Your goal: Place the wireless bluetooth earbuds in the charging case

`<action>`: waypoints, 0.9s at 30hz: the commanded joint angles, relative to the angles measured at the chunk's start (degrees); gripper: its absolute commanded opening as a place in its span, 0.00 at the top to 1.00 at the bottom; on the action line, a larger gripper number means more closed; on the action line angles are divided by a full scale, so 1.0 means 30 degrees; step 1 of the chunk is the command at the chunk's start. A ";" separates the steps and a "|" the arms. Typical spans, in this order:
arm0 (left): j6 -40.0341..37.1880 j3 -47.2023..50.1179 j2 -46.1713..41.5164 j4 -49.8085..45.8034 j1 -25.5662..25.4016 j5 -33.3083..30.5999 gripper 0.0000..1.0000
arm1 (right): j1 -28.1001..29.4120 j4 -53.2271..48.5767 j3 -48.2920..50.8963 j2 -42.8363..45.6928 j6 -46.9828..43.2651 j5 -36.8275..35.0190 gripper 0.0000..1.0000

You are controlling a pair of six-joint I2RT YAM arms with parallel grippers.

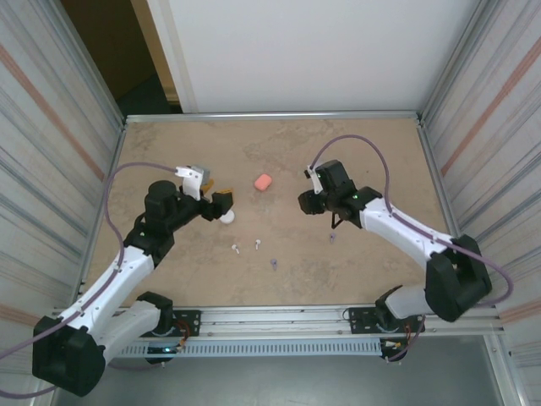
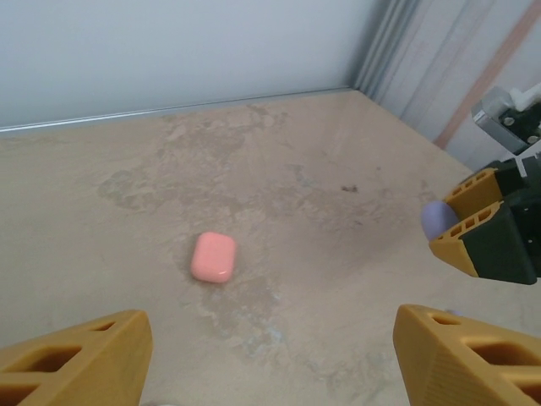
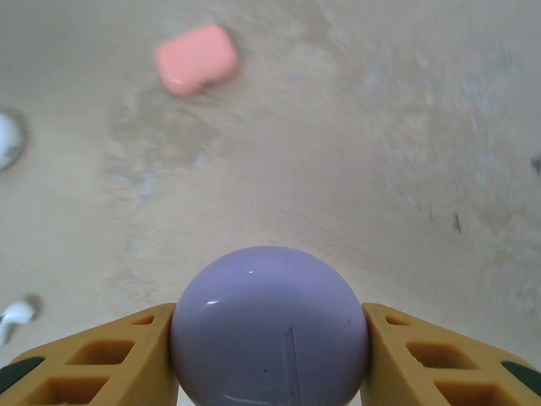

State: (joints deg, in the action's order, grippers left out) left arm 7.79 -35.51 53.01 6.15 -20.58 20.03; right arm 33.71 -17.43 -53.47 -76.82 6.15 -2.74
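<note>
Snugly inside the right claw, a purple charging case.

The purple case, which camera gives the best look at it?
The right wrist view: the purple case sits big and close, pinched between the right gripper's fingers. The left wrist view catches a small purple sliver beside that gripper's finger. From above it is too small to make out.
</note>
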 commanded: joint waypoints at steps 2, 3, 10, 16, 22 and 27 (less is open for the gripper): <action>0.0699 -0.1128 0.0359 -0.0264 0.0121 0.2695 0.25 | 0.0593 0.2504 0.1084 0.2577 -0.3999 0.0822 0.50; 0.0876 -0.1218 0.0403 -0.0235 0.0121 0.3054 0.25 | 0.0747 0.2768 0.1301 0.3087 -0.4768 0.1083 0.50; 0.2232 -0.1926 0.0488 -0.0088 0.0121 0.5018 0.25 | 0.2128 0.4064 0.2898 0.5640 -1.0471 0.1632 0.50; 0.4416 -0.1594 0.0905 0.2122 -0.0072 0.6235 0.26 | 0.2775 0.5622 0.4026 0.6595 -1.3741 0.1737 0.49; 0.4378 -0.2251 0.2272 0.2168 -0.2196 0.5628 0.26 | 0.3177 0.5894 0.3771 0.6606 -1.4610 0.1032 0.49; 0.4626 -0.3081 0.4013 0.2578 -0.3949 0.5391 0.26 | 0.3514 0.6306 0.3762 0.6433 -1.4774 0.0914 0.50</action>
State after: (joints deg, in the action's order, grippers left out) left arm 20.62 -42.06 63.26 11.05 -30.39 35.99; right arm 43.57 -1.08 -41.60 -57.87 -36.14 0.97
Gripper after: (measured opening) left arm 0.737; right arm 0.509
